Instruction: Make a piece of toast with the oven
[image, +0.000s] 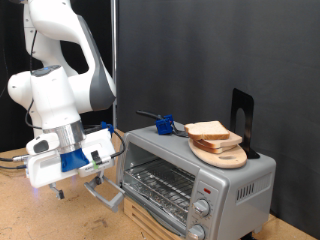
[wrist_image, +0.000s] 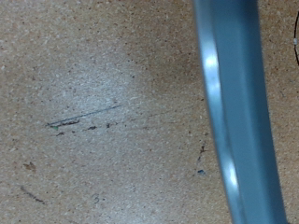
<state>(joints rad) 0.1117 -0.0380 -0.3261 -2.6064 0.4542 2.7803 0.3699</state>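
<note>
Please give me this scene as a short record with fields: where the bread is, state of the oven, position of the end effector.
bread: slices of bread lie stacked on a round wooden board on top of the oven
oven: oven door hangs open, wire rack bare
end effector: end effector low at the open door's edge, at the exterior view's left of the oven; holds nothing visible
wrist view: tabletop and the door's metal handle bar

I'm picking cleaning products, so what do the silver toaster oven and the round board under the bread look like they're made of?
The silver toaster oven: apparently brushed or painted metal, grey with a dull sheen, plus a glass door. The round board: probably unfinished light wood, pale tan and matte.
</note>
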